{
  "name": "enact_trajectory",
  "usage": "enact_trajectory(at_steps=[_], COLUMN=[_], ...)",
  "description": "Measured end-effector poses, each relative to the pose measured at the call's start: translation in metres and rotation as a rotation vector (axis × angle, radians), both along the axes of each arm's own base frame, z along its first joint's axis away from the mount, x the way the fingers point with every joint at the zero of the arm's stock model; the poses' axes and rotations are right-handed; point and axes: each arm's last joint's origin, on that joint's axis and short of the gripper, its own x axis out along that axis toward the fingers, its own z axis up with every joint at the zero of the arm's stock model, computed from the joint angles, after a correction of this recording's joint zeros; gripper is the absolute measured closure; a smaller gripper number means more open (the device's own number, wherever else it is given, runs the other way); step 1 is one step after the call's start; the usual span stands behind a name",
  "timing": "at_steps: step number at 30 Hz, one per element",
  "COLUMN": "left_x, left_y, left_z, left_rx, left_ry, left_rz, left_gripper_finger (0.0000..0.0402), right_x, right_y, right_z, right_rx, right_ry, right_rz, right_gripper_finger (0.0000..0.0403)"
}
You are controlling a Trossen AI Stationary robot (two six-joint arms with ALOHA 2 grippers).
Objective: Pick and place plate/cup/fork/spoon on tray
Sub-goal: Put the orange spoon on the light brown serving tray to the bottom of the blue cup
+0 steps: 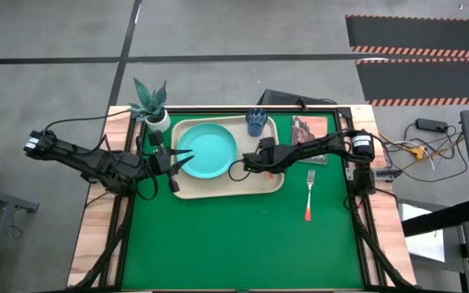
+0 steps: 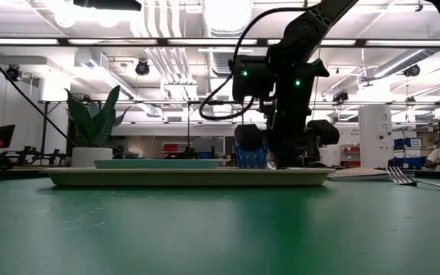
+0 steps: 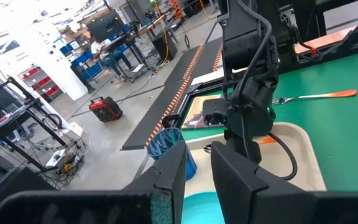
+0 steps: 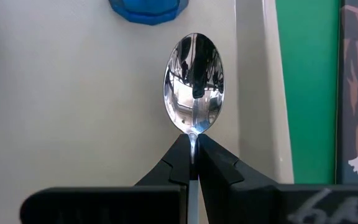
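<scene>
The beige tray (image 1: 226,192) lies at the far middle of the green mat. The teal plate (image 1: 206,152) sits in its left half and the blue cup (image 1: 256,122) stands in its far right corner. My right gripper (image 1: 259,168) points down over the tray's right part, shut on the spoon (image 4: 193,84), whose bowl is over the tray floor near the cup (image 4: 146,9). My left gripper (image 1: 187,159) is open and empty at the plate's left edge. The fork (image 1: 309,194) lies on the mat to the right of the tray. My right gripper pinches the spoon's thin neck (image 4: 193,138) just below the bowl between its two fingertips. The fingers lie along the spoon, and the bowl sticks out beyond them, hollow side up. The orange handle (image 3: 266,140) runs back under the gripper. I cannot tell whether the spoon touches the tray.
A white pot with a green plant (image 1: 155,114) stands just beyond the tray's far left corner. A printed card (image 1: 309,130) lies on the mat at the far right. The near half of the mat (image 1: 234,244) is bare.
</scene>
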Motion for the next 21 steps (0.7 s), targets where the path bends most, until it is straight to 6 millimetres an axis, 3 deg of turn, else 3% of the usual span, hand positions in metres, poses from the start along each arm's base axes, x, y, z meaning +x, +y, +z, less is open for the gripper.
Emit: enact_trajectory(at_steps=[21], left_x=[0.0000], left_y=[0.0001], left_z=[-0.0001], left_rx=[0.000], left_ry=[0.000], left_rz=[0.000], left_gripper_finger=[0.0340], right_x=[0.0007], right_y=[-0.0005], right_z=[-0.0098], right_rx=[-0.012], right_ry=[0.019], right_rz=[-0.013], right_gripper_finger=[0.0391])
